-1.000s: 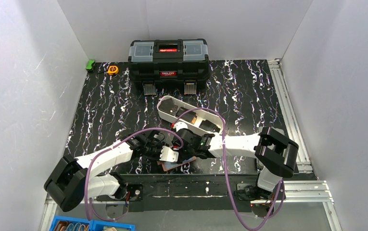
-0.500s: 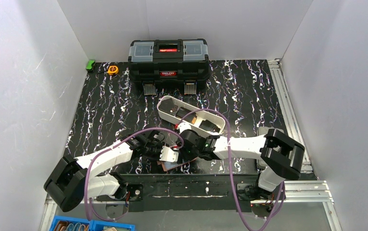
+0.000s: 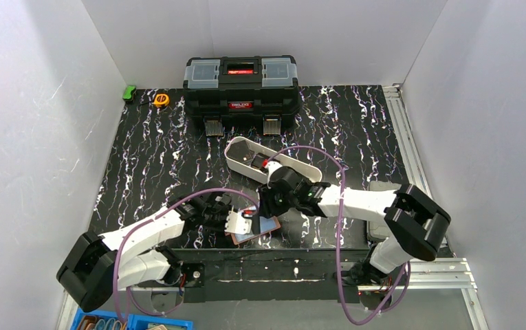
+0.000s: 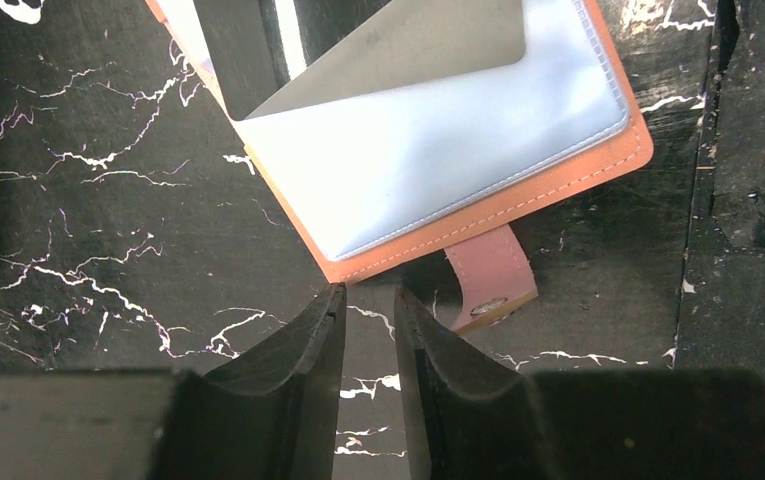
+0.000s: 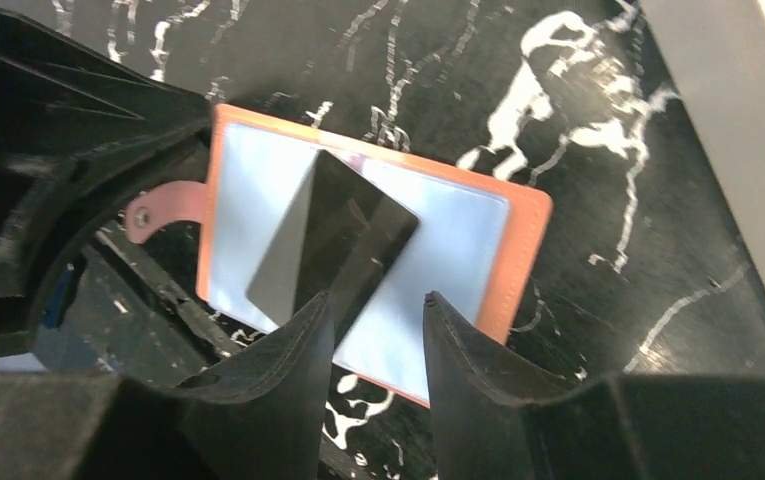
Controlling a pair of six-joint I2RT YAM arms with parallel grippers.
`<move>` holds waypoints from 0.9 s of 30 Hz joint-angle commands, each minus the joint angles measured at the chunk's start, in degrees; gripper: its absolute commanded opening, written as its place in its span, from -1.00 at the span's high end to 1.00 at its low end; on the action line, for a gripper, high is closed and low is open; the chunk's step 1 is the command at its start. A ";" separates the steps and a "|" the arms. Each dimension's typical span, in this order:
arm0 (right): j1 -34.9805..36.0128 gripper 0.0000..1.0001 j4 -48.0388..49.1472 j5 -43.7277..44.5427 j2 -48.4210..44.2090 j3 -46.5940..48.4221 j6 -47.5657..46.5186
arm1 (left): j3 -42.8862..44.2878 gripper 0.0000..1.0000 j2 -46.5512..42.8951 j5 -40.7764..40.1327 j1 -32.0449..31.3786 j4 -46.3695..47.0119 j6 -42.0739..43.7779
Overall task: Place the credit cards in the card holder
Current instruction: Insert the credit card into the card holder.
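Black marbled worktop (image 3: 150,158), near edge: tan-pink leather wallet (image 5: 528,250) open, glossy flat card (image 5: 333,245) on it. Left jaws narrow, right jaws half-open, both empty.

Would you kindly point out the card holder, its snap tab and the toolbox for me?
card holder (image 4: 458,160), left wrist view, on its clear pocket
snap tab (image 4: 488,275), left wrist view, on the pink strap
toolbox (image 3: 240,93), top view, on its black front

One card holder (image 5: 458,240) is counted on the counter (image 3: 157,158), and one card (image 5: 333,245) is seen on it. Two hands are counted: the left hand (image 4: 368,300) and the right hand (image 5: 378,305). One black toolbox (image 3: 240,86), one white tray (image 3: 236,155), one yellow tape measure (image 3: 161,100) and one green object (image 3: 129,93) are counted.
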 commanded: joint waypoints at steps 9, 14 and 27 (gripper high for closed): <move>-2.71 0.14 6.76 -13.27 12.75 13.65 1.50 | -2.75 0.53 -4.68 0.81 0.04 1.64 -0.22; -2.89 0.16 5.20 -14.92 15.94 17.25 1.09 | -3.18 0.53 -4.74 1.03 0.03 1.87 -0.29; -2.81 0.22 3.63 -17.81 19.74 16.25 2.78 | -3.02 0.56 -2.35 1.06 0.02 3.70 0.17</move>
